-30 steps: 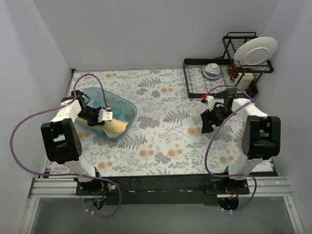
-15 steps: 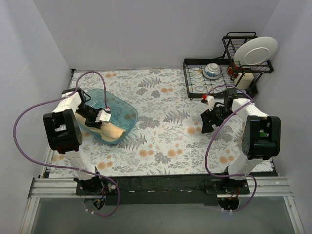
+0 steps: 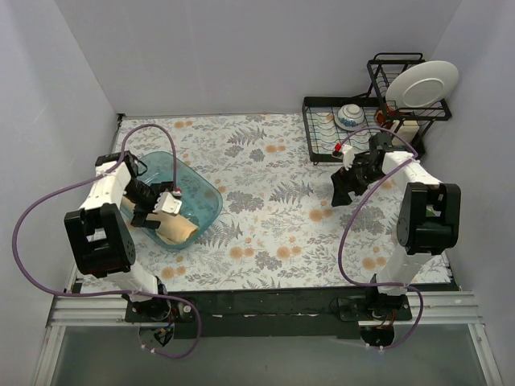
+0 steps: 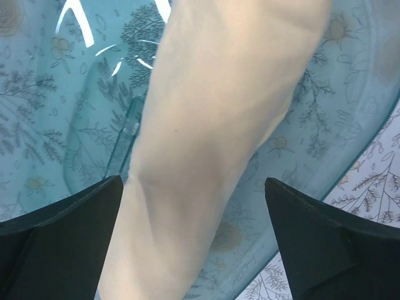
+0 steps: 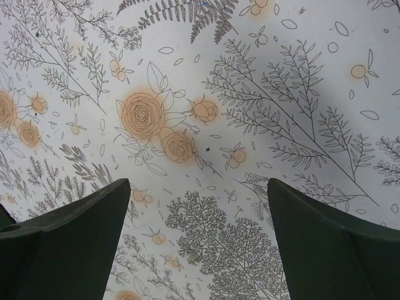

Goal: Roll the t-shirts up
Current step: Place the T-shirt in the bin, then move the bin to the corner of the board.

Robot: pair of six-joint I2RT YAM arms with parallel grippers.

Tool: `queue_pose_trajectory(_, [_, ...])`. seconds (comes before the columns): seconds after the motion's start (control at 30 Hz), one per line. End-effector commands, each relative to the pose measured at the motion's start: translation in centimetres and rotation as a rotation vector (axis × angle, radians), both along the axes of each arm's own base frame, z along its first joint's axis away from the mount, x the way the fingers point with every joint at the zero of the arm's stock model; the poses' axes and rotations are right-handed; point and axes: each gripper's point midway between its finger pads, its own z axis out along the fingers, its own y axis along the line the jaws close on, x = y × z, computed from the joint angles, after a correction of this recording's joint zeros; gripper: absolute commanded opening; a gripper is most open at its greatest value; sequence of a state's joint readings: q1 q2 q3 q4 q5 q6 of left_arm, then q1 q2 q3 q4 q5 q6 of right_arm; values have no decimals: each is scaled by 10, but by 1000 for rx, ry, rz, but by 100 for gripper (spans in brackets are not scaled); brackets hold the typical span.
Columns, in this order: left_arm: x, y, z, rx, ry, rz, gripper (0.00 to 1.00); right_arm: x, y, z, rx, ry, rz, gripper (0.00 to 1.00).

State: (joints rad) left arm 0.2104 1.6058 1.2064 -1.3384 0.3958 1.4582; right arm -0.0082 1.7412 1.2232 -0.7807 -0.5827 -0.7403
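Note:
A beige rolled t-shirt [image 3: 175, 231] lies in the near part of a clear teal bin [image 3: 205, 183] at the table's left. My left gripper [image 3: 161, 215] hangs just above it, open. In the left wrist view the t-shirt roll [image 4: 212, 137] runs lengthwise between the two dark fingers [image 4: 56, 244], with the left gripper [image 4: 194, 250] wide apart around it; the left finger sits right beside the cloth and a gap shows on the right. The bin's floor and wall [image 4: 325, 137] show beneath. My right gripper [image 3: 339, 195] is open over bare floral tablecloth [image 5: 200, 125], the right gripper [image 5: 197, 244] holding nothing.
A black dish rack [image 3: 322, 141] stands at the back right with a patterned bowl [image 3: 352, 117] in it and a white plate [image 3: 421, 84] on its upper tier. Grey walls close in the table on three sides.
The left gripper's jaws have opened and let go of the t-shirt roll, which now lies lower in the bin's near corner. The right arm has shifted slightly toward the dish rack.

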Motion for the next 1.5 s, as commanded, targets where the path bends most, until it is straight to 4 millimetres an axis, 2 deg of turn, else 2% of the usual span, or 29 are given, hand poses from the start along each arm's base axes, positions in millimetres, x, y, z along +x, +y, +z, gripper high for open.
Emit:
queue_pose_trajectory(0.0, [18, -7, 39, -46, -110, 4, 98, 11, 6, 11, 32, -18, 27, 98])
queue_pose_trajectory(0.1, [48, -2, 70, -38, -215, 40, 98, 10, 7, 11, 37, -13, 35, 99])
queue_pose_trajectory(0.13, [64, 2, 75, -38, -244, 103, 98, 10, 6, 9, 37, -11, 35, 98])
queue_pose_trajectory(0.17, [83, 5, 93, -42, -309, 147, 98, 10, 6, 10, 39, -15, 34, 99])
queue_pose_trajectory(0.2, [98, 7, 100, -58, -344, 211, 98, 10, 7, 10, 41, -19, 34, 99])
queue_pose_trajectory(0.23, [123, 14, 111, -90, -390, 394, 98, 10, 7, 10, 44, -22, 35, 99])
queue_pose_trajectory(0.3, [147, 27, 123, -106, -416, 593, 98, 10, 9, 13, 58, -24, 29, 98])
queue_pose_trajectory(0.33, [150, 30, 124, -114, -387, 663, 98, 12, 10, 16, 63, -30, 27, 99])
queue_pose_trajectory(0.37, [147, 29, 113, -132, -289, 764, 98, 12, 12, 19, 73, -30, 26, 99])
queue_pose_trajectory(0.4, [152, 31, 131, -158, -290, 820, 98, 12, 12, 21, 77, -30, 21, 98])
queue_pose_trajectory(0.43, [148, 32, 130, -163, -241, 890, 98, 13, 13, 24, 82, -32, 19, 98])
queue_pose_trajectory(0.47, [145, 34, 129, -186, -180, 1044, 98, 13, 15, 26, 94, -28, 16, 98])
queue_pose_trajectory(0.53, [140, 41, 131, -210, -150, 1210, 98, 13, 16, 28, 106, -18, -1, 98])
queue_pose_trajectory(0.57, [133, 40, 130, -235, -110, 1309, 98, 14, 17, 28, 112, -21, -12, 99])
queue_pose_trajectory(0.6, [124, 38, 145, -264, -142, 1358, 98, 14, 18, 27, 116, -14, -27, 98])
queue_pose_trajectory(0.63, [116, 38, 134, -270, -130, 1409, 98, 14, 19, 27, 125, 8, -59, 99])
queue_pose_trajectory(0.7, [102, 33, 137, -313, -147, 1471, 98, 9, 23, 26, 151, 47, -79, 98])
queue_pose_trajectory(0.83, [56, 31, 145, -263, -242, 1387, 98, -7, 31, 27, 197, 130, -73, 98])
queue_pose_trajectory(0.87, [43, 28, 138, -257, -223, 1332, 98, -11, 35, 26, 234, 166, -67, 98])
queue_pose_trajectory(0.93, [12, 20, 133, -198, -215, 1106, 98, -21, 43, 30, 294, 221, -55, 98])
queue_pose_trajectory(1.0, [-11, 10, 129, -186, -199, 959, 98, -23, 52, 39, 366, 220, -37, 96])
queue_pose_trajectory(1.03, [-36, 6, 118, -116, -144, 804, 96, -21, 55, 42, 376, 203, -27, 96])
queue_pose_trajectory(1.1, [-43, 15, 105, -41, -133, 749, 94, -15, 53, 47, 360, 165, -36, 96])
queue_pose_trajectory(1.13, [-47, 21, 97, 4, -135, 708, 93, -11, 60, 48, 341, 135, -17, 98])
queue_pose_trajectory(1.17, [-48, 26, 88, 65, -170, 548, 93, -8, 58, 47, 305, 121, -27, 98])
queue_pose_trajectory(1.2, [-57, 28, 73, 98, -148, 475, 92, -5, 57, 48, 295, 126, -48, 99])
queue_pose_trajectory(1.23, [-59, 32, 66, 129, -151, 402, 91, 0, 55, 46, 271, 110, -61, 98])
queue_pose_trajectory(1.3, [-57, 29, 53, 129, -158, 242, 90, 3, 51, 45, 247, 96, -68, 98])
queue_pose_trajectory(1.47, [-42, 28, 37, 126, -203, 50, 82, 3, 40, 43, 174, 60, -92, 99])
